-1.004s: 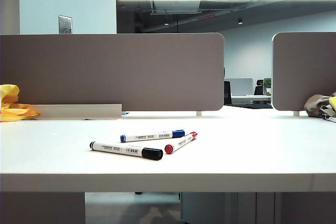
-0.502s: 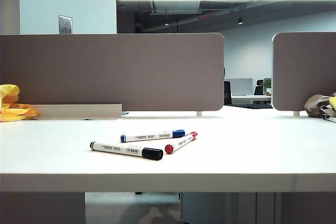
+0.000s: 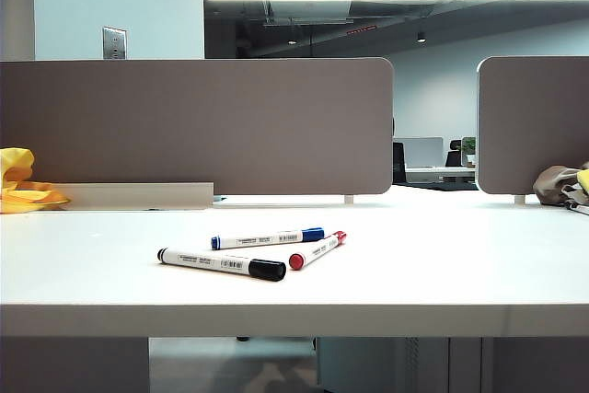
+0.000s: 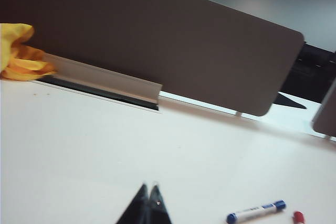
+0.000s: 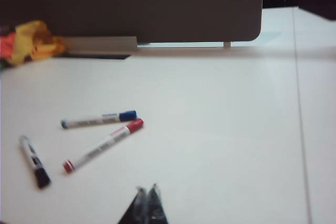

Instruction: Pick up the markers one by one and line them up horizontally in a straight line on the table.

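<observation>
Three markers lie close together near the front middle of the white table (image 3: 460, 264). The black-capped marker (image 3: 221, 264) is nearest the front edge, the blue marker (image 3: 267, 239) lies behind it, and the red marker (image 3: 317, 250) slants at their right. Neither arm shows in the exterior view. In the left wrist view my left gripper (image 4: 149, 187) is shut and empty, above bare table, with the blue marker (image 4: 255, 211) and a red tip (image 4: 298, 217) off to one side. My right gripper (image 5: 147, 188) is shut and empty, short of the red marker (image 5: 103, 146), blue marker (image 5: 98, 120) and black-capped marker (image 5: 34, 161).
Grey divider panels (image 3: 198, 126) stand along the table's back edge, with a second panel (image 3: 534, 126) at the right. A yellow cloth (image 3: 23, 186) lies at the back left, and a grey-brown bundle (image 3: 563, 186) at the back right. A pale tray strip (image 3: 138, 195) runs under the left panel.
</observation>
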`<state>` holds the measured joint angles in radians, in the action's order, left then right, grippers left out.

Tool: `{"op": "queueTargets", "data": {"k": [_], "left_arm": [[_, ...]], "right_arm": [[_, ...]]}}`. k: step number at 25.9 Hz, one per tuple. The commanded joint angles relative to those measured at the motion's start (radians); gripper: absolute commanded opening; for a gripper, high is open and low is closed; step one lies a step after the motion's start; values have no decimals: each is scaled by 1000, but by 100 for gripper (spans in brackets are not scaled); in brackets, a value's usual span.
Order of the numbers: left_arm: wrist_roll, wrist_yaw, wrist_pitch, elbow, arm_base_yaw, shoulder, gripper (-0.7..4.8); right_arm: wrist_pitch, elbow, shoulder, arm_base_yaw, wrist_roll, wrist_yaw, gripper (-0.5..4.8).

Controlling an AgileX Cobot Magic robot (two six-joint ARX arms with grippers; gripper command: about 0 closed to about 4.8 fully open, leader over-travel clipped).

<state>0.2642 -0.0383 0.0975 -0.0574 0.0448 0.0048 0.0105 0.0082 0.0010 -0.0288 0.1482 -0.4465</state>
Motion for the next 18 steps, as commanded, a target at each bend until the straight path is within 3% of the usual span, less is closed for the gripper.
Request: {"op": "queueTargets", "data": {"k": [1,3,5,10,13,18], "left_arm": [[6,-99,16,-6,0,1,-4],[6,-201,15,-23,0,1,-5],[6,-234,-3,-50,0,1,-5],[-24,-235,-185,-220,-1,1,-5],[-80,-235,-327,-332,0,2,-5],[-164,-235,-514,-518,0,53,-5]], "right_arm": [[101,-5,1,0,166,-1,-8],[189,-5,1,0,333,6,0],[236,-3,1,0,418,1,0],[228,92,1,-1,456,-103,-2],[104,220,4,-2,385,-85,-2],[-219,459,107,-5,153,-80,-2]]}}
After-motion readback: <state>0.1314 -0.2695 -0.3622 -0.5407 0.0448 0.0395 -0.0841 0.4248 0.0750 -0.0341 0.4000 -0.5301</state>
